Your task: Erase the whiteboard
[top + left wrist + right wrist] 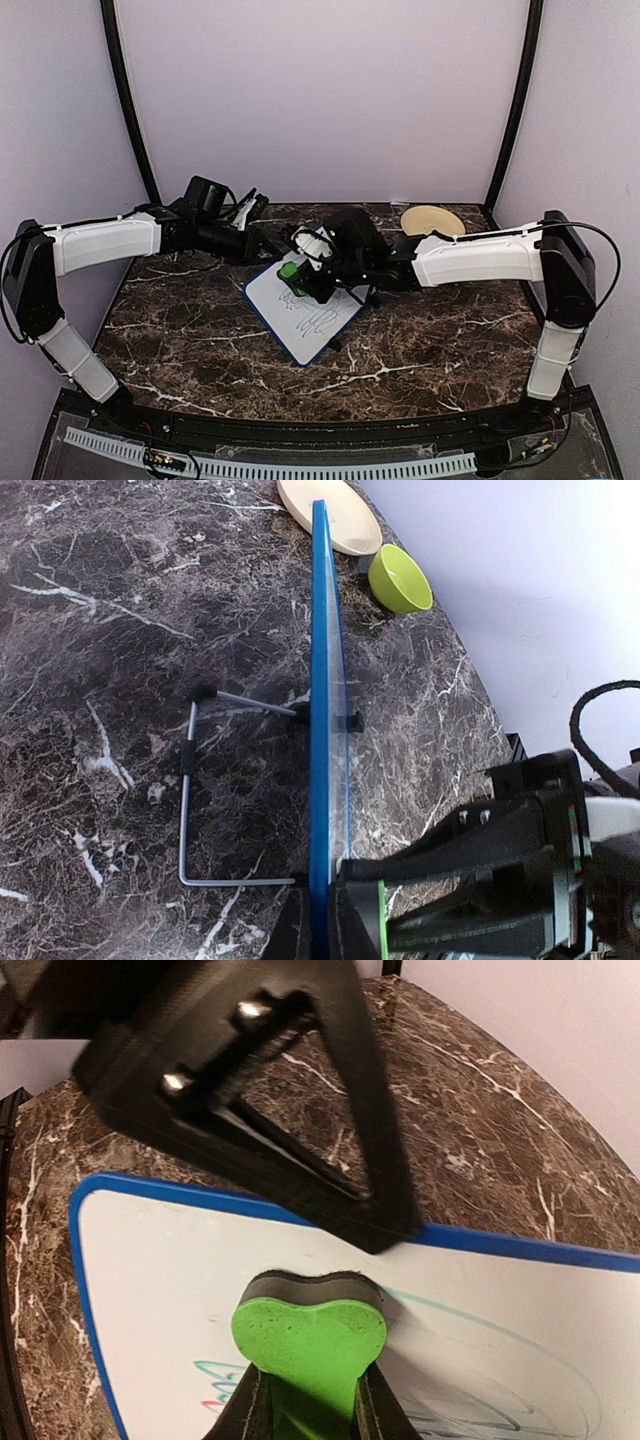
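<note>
Lavender walls close in a dark marbled surface (200, 340). From above, the board (300, 325) stands tilted near the surface's middle, with scribbles on its lower half. The left pincer (268, 247) is clamped on its far rim. The right pincer (300, 280) is closed on a green eraser (289, 271) pressed to the board's upper part. A plate (432, 219) lies at the far right corner.

On the left wrist camera the board (320, 730) shows edge-on, its blue rim pinched in the left pincer (320, 940). A wire stand (188, 780) props its back. A green bowl (400, 578) sits just beside the plate (335, 515).

On the right wrist camera the right pincer (308, 1415) grips the eraser (310, 1335) flat against the board (160, 1260), just below the left pincer (385, 1230).
</note>
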Motion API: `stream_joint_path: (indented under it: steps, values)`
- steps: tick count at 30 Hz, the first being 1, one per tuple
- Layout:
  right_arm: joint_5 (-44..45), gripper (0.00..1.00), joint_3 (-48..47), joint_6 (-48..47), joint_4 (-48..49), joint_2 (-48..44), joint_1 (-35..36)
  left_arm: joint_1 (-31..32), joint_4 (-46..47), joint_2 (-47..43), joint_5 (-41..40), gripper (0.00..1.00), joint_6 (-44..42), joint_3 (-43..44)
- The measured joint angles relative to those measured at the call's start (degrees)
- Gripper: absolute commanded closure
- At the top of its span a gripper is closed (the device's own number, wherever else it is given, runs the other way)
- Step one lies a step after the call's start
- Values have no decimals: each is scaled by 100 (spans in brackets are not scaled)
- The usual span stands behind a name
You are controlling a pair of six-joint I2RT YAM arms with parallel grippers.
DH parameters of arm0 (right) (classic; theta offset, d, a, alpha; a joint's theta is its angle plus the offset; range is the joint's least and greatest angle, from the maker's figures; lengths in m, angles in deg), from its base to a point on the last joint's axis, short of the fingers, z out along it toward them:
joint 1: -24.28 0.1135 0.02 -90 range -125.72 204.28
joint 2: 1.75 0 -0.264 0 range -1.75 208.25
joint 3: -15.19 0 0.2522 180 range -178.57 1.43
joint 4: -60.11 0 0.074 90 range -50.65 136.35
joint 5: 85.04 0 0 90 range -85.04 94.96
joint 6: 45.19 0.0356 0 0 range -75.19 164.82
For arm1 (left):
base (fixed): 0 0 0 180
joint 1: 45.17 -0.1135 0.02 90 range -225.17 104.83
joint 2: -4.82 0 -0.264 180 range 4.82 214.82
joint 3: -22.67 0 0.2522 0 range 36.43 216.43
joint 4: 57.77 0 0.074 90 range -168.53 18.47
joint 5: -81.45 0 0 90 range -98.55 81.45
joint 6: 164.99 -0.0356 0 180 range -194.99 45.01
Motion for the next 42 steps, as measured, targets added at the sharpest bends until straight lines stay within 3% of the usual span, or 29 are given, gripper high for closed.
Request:
stream_joint_path:
  steps: [18,25,36,42]
  values:
    - [85,96,157,83,17,-72,-931,0,0,24,-50,100,7,4]
    - [107,96,151,83,24,-72,-704,-2,-7,37,-33,100,7,13]
    - [37,97,125,4,37,-59,321,22,46,39,55,100,7,20]
    - [57,96,192,-9,131,-50,302,26,68,46,42,100,4,20]
